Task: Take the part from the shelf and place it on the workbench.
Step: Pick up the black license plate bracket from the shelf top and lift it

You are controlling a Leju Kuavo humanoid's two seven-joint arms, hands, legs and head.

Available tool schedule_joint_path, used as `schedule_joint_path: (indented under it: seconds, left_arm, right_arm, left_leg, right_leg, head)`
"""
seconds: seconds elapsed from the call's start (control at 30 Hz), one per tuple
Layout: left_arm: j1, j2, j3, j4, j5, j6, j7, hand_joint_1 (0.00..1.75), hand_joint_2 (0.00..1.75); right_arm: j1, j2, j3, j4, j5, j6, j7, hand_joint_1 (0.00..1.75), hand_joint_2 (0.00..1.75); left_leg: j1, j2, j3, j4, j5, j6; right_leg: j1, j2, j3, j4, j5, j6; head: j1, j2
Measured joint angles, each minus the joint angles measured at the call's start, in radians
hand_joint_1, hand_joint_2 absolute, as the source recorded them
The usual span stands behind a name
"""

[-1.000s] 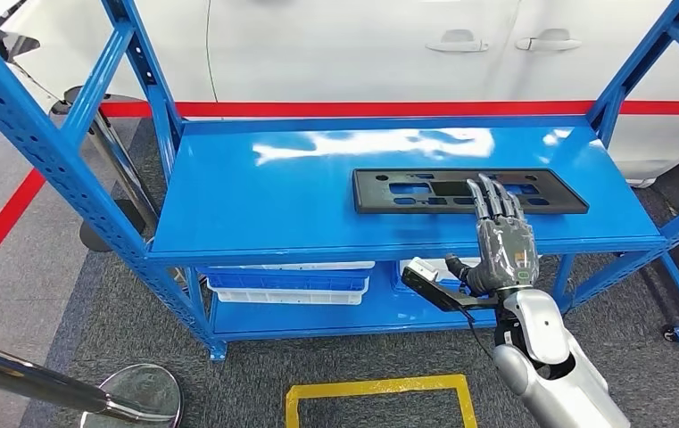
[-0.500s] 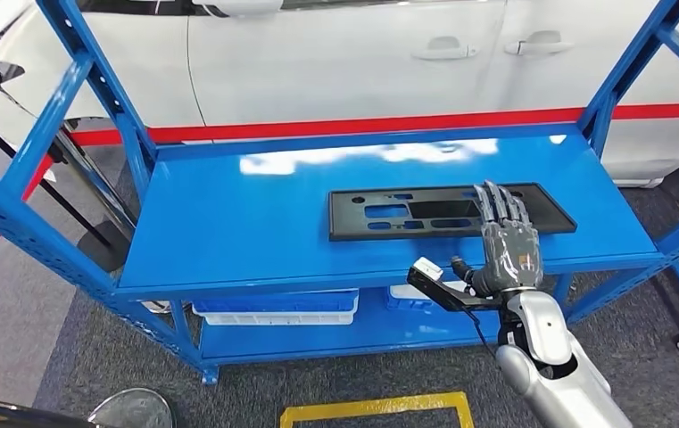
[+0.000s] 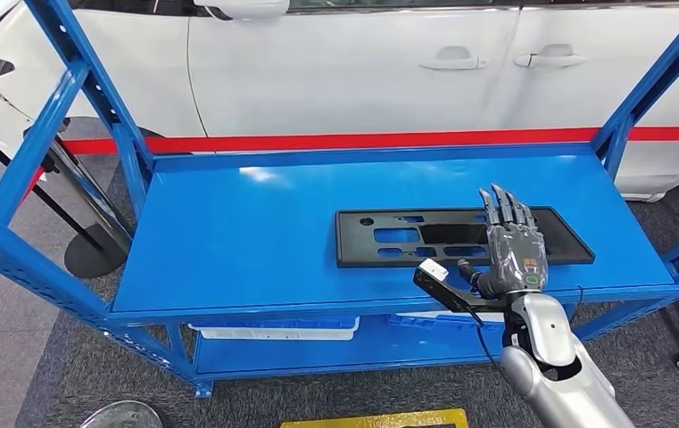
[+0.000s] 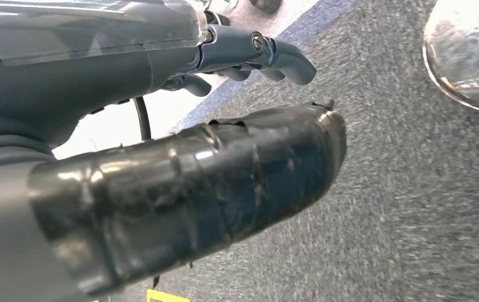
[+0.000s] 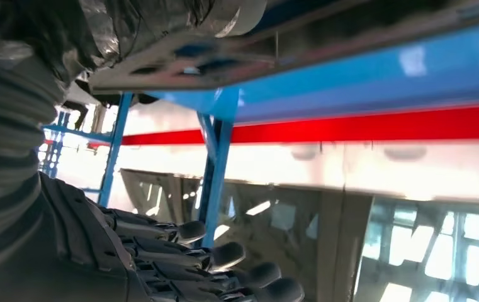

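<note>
Head view, part: a flat black part [image 3: 460,236] with cut-out slots lies on the top board of the blue shelf [image 3: 255,232], toward the board's right half and near its front edge.
Head view, right hand: the right hand [image 3: 512,241] is raised over the right end of the part, its fingers [image 3: 500,207] straight and spread, holding nothing; whether they touch the part cannot be told, since the hand covers that stretch.
Head view, wrist camera: a small black and white unit [image 3: 434,276] sticks out from the wrist, just in front of the part's near edge.
Head view, lower level: white and blue bins [image 3: 273,328] sit under the top board, mostly hidden by it.
Head view, background: a white car [image 3: 362,62] stands behind the shelf, cut off by the frame, with a red barrier belt stretched in front of it.
Left wrist view, left hand: the left hand [image 4: 161,163] hangs over grey carpet [image 4: 413,207]; its thick thumb is dark and glossy, the fingers [image 4: 274,56] behind it curl inward with nothing in them.
Right wrist view, right hand: dark fingers [image 5: 224,264] lie straight side by side and apart from the thumb, empty.
Right wrist view, shelf: a blue post [image 5: 218,163] and the car's side show beyond the fingers; the grey shape overhead is too blurred to name.
</note>
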Motion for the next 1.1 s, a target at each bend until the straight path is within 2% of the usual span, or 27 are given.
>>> schedule_joint_path:
  seconds: [0.03, 0.07, 0.1, 0.13, 0.17, 0.2, 0.23, 0.33, 0.4, 0.47, 0.5, 0.53, 0.57, 0.6, 0.63, 0.67, 0.7, 0.73, 0.77, 0.83, 0.9, 0.97, 1.03, 1.07, 1.1]
  left_arm:
    - [0.001, 0.000, 0.000, 0.000, 0.000, 0.000, 0.000, 0.00, 0.00]
    - [0.001, 0.000, 0.000, 0.000, 0.000, -0.001, 0.000, 0.00, 0.00]
    - [0.002, 0.000, 0.000, 0.001, 0.000, -0.001, 0.000, 0.00, 0.00]
    - [0.002, -0.001, 0.000, 0.001, 0.000, -0.001, 0.000, 0.00, 0.00]
    - [0.002, -0.001, 0.000, 0.001, 0.000, -0.001, 0.000, 0.00, 0.00]
    - [0.002, 0.000, 0.000, 0.001, 0.000, -0.001, 0.000, 0.00, 0.00]
    - [0.001, 0.000, 0.000, 0.001, 0.000, -0.001, -0.001, 0.00, 0.00]
    - [0.001, -0.001, 0.000, 0.002, 0.002, 0.001, -0.011, 0.00, 0.00]
    - [0.000, -0.001, 0.000, 0.002, 0.003, 0.002, -0.017, 0.00, 0.00]
    - [0.000, -0.001, 0.000, 0.002, 0.003, 0.002, -0.020, 0.00, 0.00]
    - [0.000, 0.000, 0.000, 0.002, 0.004, 0.002, -0.020, 0.00, 0.00]
    - [0.000, 0.002, 0.000, 0.002, 0.005, 0.003, -0.021, 0.00, 0.00]
    - [0.001, 0.003, 0.000, 0.002, 0.007, 0.003, -0.022, 0.00, 0.00]
    - [0.002, 0.004, 0.000, 0.002, 0.010, 0.003, -0.022, 0.00, 0.00]
    - [0.002, 0.005, 0.000, 0.003, 0.012, 0.003, -0.023, 0.00, 0.00]
    - [0.002, 0.007, 0.000, 0.003, 0.014, 0.004, -0.023, 0.00, 0.00]
    - [0.003, 0.010, 0.000, 0.003, 0.015, 0.004, -0.023, 0.00, 0.00]
    - [0.002, 0.012, 0.000, 0.003, 0.016, 0.004, -0.024, 0.00, 0.00]
    - [0.001, 0.013, 0.000, 0.003, 0.017, 0.004, -0.024, 0.00, 0.00]
    - [-0.001, 0.014, 0.000, 0.003, 0.020, 0.004, -0.025, 0.00, 0.00]
    - [0.000, 0.014, 0.000, 0.004, 0.023, 0.003, -0.026, 0.00, 0.00]
    - [0.000, 0.014, 0.000, 0.004, 0.025, 0.002, -0.026, 0.00, 0.00]
    - [-0.001, 0.014, 0.000, 0.004, 0.026, 0.002, -0.026, 0.00, 0.00]
    - [-0.001, 0.014, 0.000, 0.004, 0.027, 0.002, -0.026, 0.00, 0.00]
    - [-0.001, 0.014, 0.000, 0.004, 0.027, 0.002, -0.026, 0.00, 0.00]
  right_arm:
    - [0.004, 0.000, 0.000, 0.005, 0.001, 0.002, 0.000, 0.00, 1.75]
    - [0.007, 0.000, 0.000, 0.010, 0.002, 0.003, 0.000, 0.00, 1.75]
    - [0.008, 0.000, -0.001, 0.014, 0.002, 0.003, 0.000, 0.00, 1.75]
    - [0.007, 0.000, -0.001, 0.016, 0.002, 0.004, 0.000, 0.00, 1.75]
    - [0.006, 0.000, -0.002, 0.020, 0.003, 0.004, -0.001, 0.00, 1.75]
    - [0.005, 0.000, -0.002, 0.023, 0.004, 0.006, -0.002, 0.00, 1.75]
    - [0.003, 0.000, -0.002, 0.026, 0.006, 0.008, -0.002, 0.00, 1.75]
    - [0.001, -0.001, -0.003, 0.037, 0.020, 0.025, -0.006, 0.00, 1.75]
    - [-0.006, -0.003, -0.001, 0.050, 0.038, 0.054, -0.013, 0.00, 1.75]
    - [-0.021, -0.008, 0.007, 0.076, 0.055, 0.088, -0.020, 0.00, 1.75]
    - [-0.027, -0.010, 0.014, 0.092, 0.059, 0.100, -0.023, 0.00, 1.75]
    - [-0.031, -0.011, 0.022, 0.109, 0.062, 0.108, -0.027, 0.00, 1.75]
    - [-0.035, -0.012, 0.030, 0.126, 0.060, 0.114, -0.033, 0.00, 1.75]
    - [-0.040, -0.012, 0.039, 0.142, 0.057, 0.121, -0.039, 0.00, 1.75]
    - [-0.048, -0.013, 0.048, 0.155, 0.051, 0.129, -0.046, 0.00, 1.75]
    - [-0.056, -0.013, 0.056, 0.165, 0.044, 0.137, -0.052, 0.00, 1.75]
    - [-0.063, -0.014, 0.063, 0.175, 0.038, 0.145, -0.057, 0.00, 1.75]
    - [-0.072, -0.015, 0.071, 0.184, 0.032, 0.152, -0.063, 0.00, 1.75]
    - [-0.080, -0.017, 0.077, 0.193, 0.026, 0.159, -0.069, 0.00, 1.75]
    - [-0.097, -0.022, 0.090, 0.208, 0.012, 0.167, -0.083, 0.00, 1.75]
    - [-0.111, -0.028, 0.101, 0.225, 0.000, 0.167, -0.091, 0.00, 1.75]
    - [-0.125, -0.032, 0.113, 0.248, -0.005, 0.160, -0.092, 0.00, 1.75]
    - [-0.135, -0.033, 0.124, 0.272, -0.005, 0.147, -0.091, 0.00, 1.75]
    - [-0.139, -0.032, 0.129, 0.282, -0.004, 0.138, -0.090, 0.00, 1.75]
    - [-0.144, -0.031, 0.133, 0.292, -0.004, 0.125, -0.088, 0.00, 1.75]
  left_leg:
    - [0.001, 0.000, 0.007, 0.001, -0.008, -0.001]
    - [0.003, -0.001, 0.016, 0.003, -0.017, -0.004]
    - [0.005, -0.001, 0.026, 0.005, -0.026, -0.008]
    - [0.008, -0.002, 0.036, 0.009, -0.037, -0.013]
    - [0.010, -0.002, 0.044, 0.011, -0.047, -0.020]
    - [0.011, -0.003, 0.048, 0.015, -0.057, -0.028]
    - [0.010, -0.004, 0.050, 0.018, -0.063, -0.036]
    - [0.011, -0.002, 0.048, 0.017, -0.068, -0.051]
    - [0.013, 0.000, 0.037, 0.047, -0.090, -0.057]
    - [0.014, 0.000, -0.015, 0.151, -0.138, -0.060]
    - [0.014, -0.001, -0.057, 0.223, -0.163, -0.060]
    - [0.013, -0.001, -0.095, 0.283, -0.175, -0.060]
    - [0.013, -0.001, -0.121, 0.314, -0.171, -0.058]
    - [0.012, -0.001, -0.129, 0.308, -0.146, -0.055]
    - [0.011, -0.001, -0.116, 0.261, -0.105, -0.050]
    - [0.008, -0.001, -0.091, 0.192, -0.062, -0.043]
    - [0.005, -0.001, -0.066, 0.129, -0.031, -0.036]
    - [0.001, -0.001, -0.046, 0.082, -0.015, -0.031]
    - [-0.002, -0.001, -0.035, 0.056, -0.012, -0.028]
    - [-0.004, -0.001, -0.030, 0.042, -0.015, -0.026]
    - [0.000, 0.000, -0.025, 0.032, -0.009, -0.019]
    - [0.006, 0.001, -0.019, 0.022, -0.004, -0.011]
    - [0.005, 0.000, -0.019, 0.021, -0.004, -0.008]
    - [0.005, 0.000, -0.019, 0.022, -0.005, -0.008]
    - [0.005, 0.000, -0.017, 0.022, -0.006, -0.008]
  right_leg:
    - [-0.006, 0.000, -0.039, 0.046, 0.000, 0.007]
    - [-0.012, -0.001, -0.060, 0.055, 0.023, 0.013]
    - [-0.017, -0.002, -0.061, 0.023, 0.066, 0.018]
    - [-0.022, -0.004, -0.044, -0.043, 0.122, 0.023]
    - [-0.023, -0.005, -0.022, -0.107, 0.161, 0.026]
    - [-0.021, -0.006, 0.001, -0.163, 0.182, 0.024]
    - [-0.018, -0.007, 0.013, -0.192, 0.186, 0.019]
    - [-0.010, -0.004, 0.017, -0.201, 0.172, -0.006]
    - [-0.011, -0.003, 0.022, -0.208, 0.169, -0.022]
    - [-0.010, -0.004, 0.030, -0.211, 0.164, -0.035]
    - [-0.008, -0.005, 0.032, -0.211, 0.161, -0.040]
    - [-0.005, -0.005, 0.035, -0.211, 0.158, -0.043]
    - [-0.002, -0.005, 0.039, -0.211, 0.155, -0.046]
    - [0.001, -0.004, 0.044, -0.211, 0.152, -0.047]
    - [0.003, -0.002, 0.050, -0.211, 0.149, -0.047]
    - [0.005, -0.001, 0.057, -0.211, 0.145, -0.046]
    - [0.007, 0.000, 0.062, -0.211, 0.141, -0.044]
    - [0.008, 0.001, 0.064, -0.210, 0.138, -0.040]
    - [0.008, 0.001, 0.063, -0.209, 0.137, -0.036]
    - [0.008, 0.002, 0.061, -0.212, 0.139, -0.025]
    - [0.007, 0.001, 0.059, -0.205, 0.131, -0.015]
    - [0.004, 0.000, 0.027, -0.135, 0.088, -0.007]
    - [0.000, -0.001, -0.038, -0.005, 0.031, 0.001]
    - [-0.002, -0.001, -0.063, 0.042, 0.021, 0.003]
    - [-0.004, -0.001, -0.074, 0.057, 0.029, 0.005]
  head:
    - [0.000, 0.000]
    - [0.000, 0.000]
    - [0.000, 0.000]
    - [0.000, 0.000]
    - [0.000, 0.000]
    - [0.000, 0.000]
    - [0.001, 0.000]
    - [0.000, 0.000]
    - [0.000, 0.000]
    - [0.000, 0.000]
    - [0.000, 0.000]
    - [0.000, 0.000]
    - [0.000, 0.000]
    - [0.000, 0.000]
    - [0.000, 0.000]
    - [0.000, 0.000]
    - [0.000, 0.000]
    - [0.000, 0.000]
    - [0.001, 0.000]
    - [0.001, 0.000]
    - [0.001, 0.000]
    - [0.002, 0.000]
    - [0.003, 0.000]
    - [0.003, 0.000]
    - [0.003, 0.000]
